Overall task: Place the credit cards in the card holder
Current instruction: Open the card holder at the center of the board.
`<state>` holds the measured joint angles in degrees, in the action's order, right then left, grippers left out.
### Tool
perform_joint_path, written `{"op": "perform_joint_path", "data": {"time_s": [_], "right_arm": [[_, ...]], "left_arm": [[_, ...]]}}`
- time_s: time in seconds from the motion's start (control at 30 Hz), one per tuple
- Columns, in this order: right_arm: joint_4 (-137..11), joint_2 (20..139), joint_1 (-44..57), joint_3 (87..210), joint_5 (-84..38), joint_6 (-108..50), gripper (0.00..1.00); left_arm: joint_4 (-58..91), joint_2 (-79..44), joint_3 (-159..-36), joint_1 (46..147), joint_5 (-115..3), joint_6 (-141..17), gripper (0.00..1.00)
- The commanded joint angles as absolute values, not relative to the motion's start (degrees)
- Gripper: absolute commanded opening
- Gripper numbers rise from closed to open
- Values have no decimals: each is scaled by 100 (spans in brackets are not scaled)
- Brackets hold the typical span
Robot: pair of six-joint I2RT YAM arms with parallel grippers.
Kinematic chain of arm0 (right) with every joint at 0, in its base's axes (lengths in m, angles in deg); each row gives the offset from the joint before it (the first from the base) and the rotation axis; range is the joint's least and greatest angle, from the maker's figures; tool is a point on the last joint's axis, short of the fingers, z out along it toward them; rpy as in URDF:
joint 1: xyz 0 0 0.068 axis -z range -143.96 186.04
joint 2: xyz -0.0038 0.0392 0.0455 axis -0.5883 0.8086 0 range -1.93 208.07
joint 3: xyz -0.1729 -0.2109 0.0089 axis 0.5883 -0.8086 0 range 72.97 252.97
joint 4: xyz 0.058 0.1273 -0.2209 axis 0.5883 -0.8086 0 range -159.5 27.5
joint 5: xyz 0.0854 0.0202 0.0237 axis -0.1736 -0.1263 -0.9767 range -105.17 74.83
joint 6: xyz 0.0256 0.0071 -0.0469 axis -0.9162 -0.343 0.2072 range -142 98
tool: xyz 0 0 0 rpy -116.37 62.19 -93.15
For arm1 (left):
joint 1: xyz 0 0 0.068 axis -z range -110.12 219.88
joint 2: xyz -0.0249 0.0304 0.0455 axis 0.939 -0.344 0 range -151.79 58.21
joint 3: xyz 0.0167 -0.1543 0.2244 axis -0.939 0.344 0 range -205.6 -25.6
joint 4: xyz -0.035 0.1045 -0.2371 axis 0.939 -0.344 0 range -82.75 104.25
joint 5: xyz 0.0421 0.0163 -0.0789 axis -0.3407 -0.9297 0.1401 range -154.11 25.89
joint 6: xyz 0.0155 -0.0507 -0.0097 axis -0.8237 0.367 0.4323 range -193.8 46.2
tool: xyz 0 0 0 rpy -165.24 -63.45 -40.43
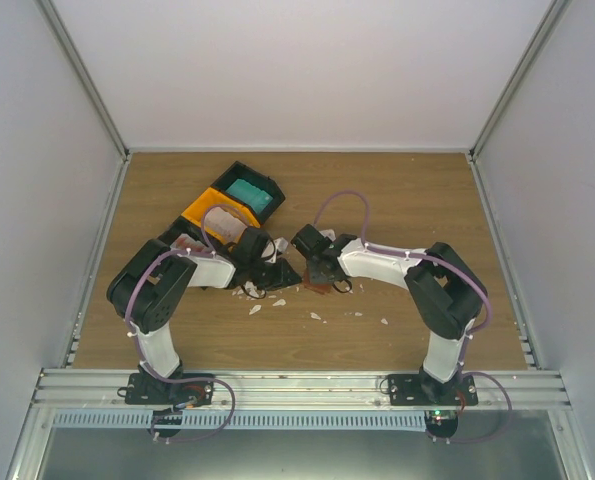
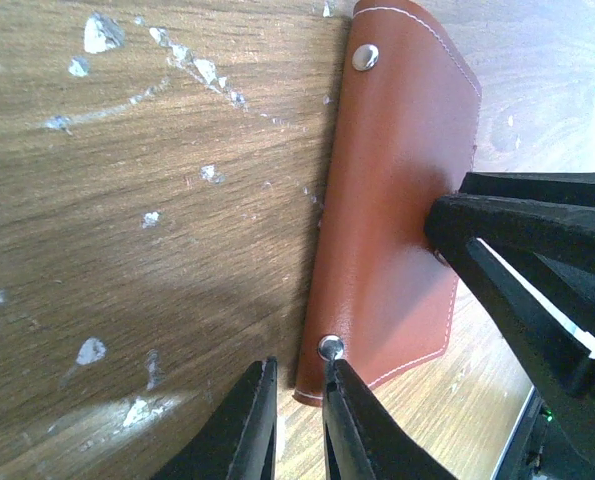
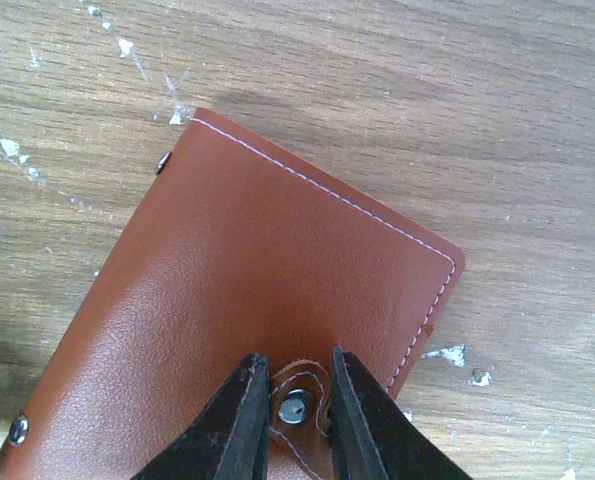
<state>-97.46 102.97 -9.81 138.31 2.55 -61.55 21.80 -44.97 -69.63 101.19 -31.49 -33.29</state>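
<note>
The brown card holder (image 3: 257, 270) lies flat on the wooden table between my two grippers; it also shows in the left wrist view (image 2: 397, 190) and as a small brown patch in the top view (image 1: 314, 287). My right gripper (image 3: 295, 358) is slightly open around its small snap tab, one finger on each side of the snap. My left gripper (image 2: 299, 362) has its jaws a narrow gap apart over the holder's near corner, one finger by a rivet and the other over bare wood. A teal credit card (image 1: 249, 190) lies in the tray's black bin. A white card lies in the orange bin.
The black-and-orange tray (image 1: 209, 208) stands at the back left, just behind my left arm. Small white scraps (image 1: 255, 309) are scattered on the wood in front of the grippers. The right gripper's fingers (image 2: 517, 230) reach in from the right in the left wrist view.
</note>
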Motion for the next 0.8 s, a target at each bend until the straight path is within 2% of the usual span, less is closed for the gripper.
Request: {"op": "perform_joint_path", "data": {"time_s": [0.0, 0.17, 0.37, 0.43, 0.77], "right_arm": [[-9945, 10327, -978, 13746, 466, -6178, 18], [-9199, 10079, -809, 13388, -229, -5755, 14], [-7897, 9470, -358, 12644, -1560, -5018, 11], [-7656, 9366, -201, 12472, -1935, -4890, 10], [-6860, 9035, 233, 11883, -3014, -4599, 7]], "left_arm": [[1587, -4688, -6669, 10005, -3640, -3392, 17], [1736, -4478, -6633, 9930, -3493, -3448, 24], [1898, -4357, -6617, 9772, -3077, -3640, 45], [1919, -4370, -6637, 9757, -2946, -3706, 49], [2031, -4816, -6801, 9763, -2294, -3667, 58]]}}
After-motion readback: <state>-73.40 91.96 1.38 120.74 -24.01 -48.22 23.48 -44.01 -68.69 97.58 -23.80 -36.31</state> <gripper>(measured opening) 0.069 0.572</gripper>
